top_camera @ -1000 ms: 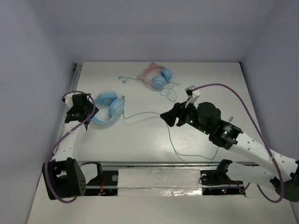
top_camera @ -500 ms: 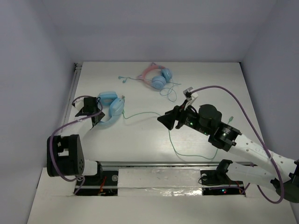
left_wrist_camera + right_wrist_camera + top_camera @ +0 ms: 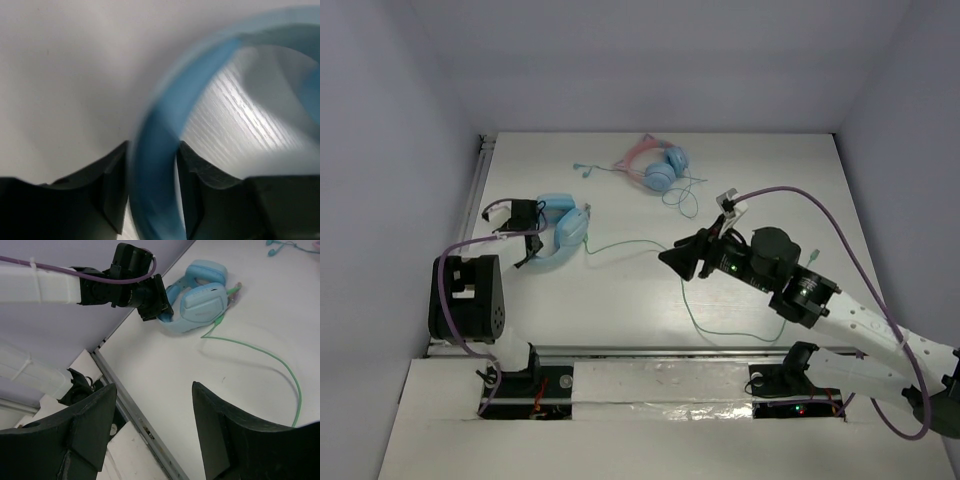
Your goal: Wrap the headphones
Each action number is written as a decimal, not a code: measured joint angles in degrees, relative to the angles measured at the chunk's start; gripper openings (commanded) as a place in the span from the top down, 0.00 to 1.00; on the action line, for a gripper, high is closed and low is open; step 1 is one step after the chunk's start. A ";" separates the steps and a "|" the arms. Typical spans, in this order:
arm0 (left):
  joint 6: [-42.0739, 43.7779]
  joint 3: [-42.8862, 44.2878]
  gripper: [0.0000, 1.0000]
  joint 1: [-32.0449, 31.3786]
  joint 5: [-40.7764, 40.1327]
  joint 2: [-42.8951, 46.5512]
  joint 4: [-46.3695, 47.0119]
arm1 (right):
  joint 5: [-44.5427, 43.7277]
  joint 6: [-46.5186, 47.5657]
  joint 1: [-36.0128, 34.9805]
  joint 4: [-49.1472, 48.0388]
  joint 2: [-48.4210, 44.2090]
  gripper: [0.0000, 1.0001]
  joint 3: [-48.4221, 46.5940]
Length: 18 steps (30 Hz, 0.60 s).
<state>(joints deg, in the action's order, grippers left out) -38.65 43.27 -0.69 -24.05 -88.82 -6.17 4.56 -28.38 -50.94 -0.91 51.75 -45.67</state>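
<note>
Counts, top view:
- headphones: two pairs. One light-blue pair, the headphones (image 3: 558,232), left of centre on table (image 3: 770,170); one pink pair (image 3: 655,165), far centre.
- cables: two. One green cable (image 3: 695,318) running from blue pair toward near right; one thin cable (image 3: 680,193) looped by pink pair.
- arms: two. Left arm (image 3: 470,290) at near left, right arm (image 3: 840,320) at near right.
- grippers: two. left gripper (image 3: 532,237) at blue headband, right gripper (image 3: 672,256) mid-table over green cable.
- purple hoses on arms: two, one each.
</note>
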 measured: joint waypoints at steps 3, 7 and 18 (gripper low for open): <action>0.66 1.77 1.00 0.09 -0.63 -1.99 0.28 | -0.42 -0.11 0.00 0.00 -0.74 0.35 0.17; 1.46 2.67 1.00 -0.07 1.44 -2.58 0.46 | -1.68 0.00 0.02 0.07 -2.08 0.61 0.74; 10.80 13.18 1.00 -1.99 16.70 10.29 -13.62 | 1.36 0.39 0.02 0.74 1.70 0.39 0.74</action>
<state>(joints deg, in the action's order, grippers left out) -27.86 56.45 -2.68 -7.35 -78.52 -19.79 5.91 -27.99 -50.92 -0.16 53.45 -44.93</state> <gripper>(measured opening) 0.103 0.264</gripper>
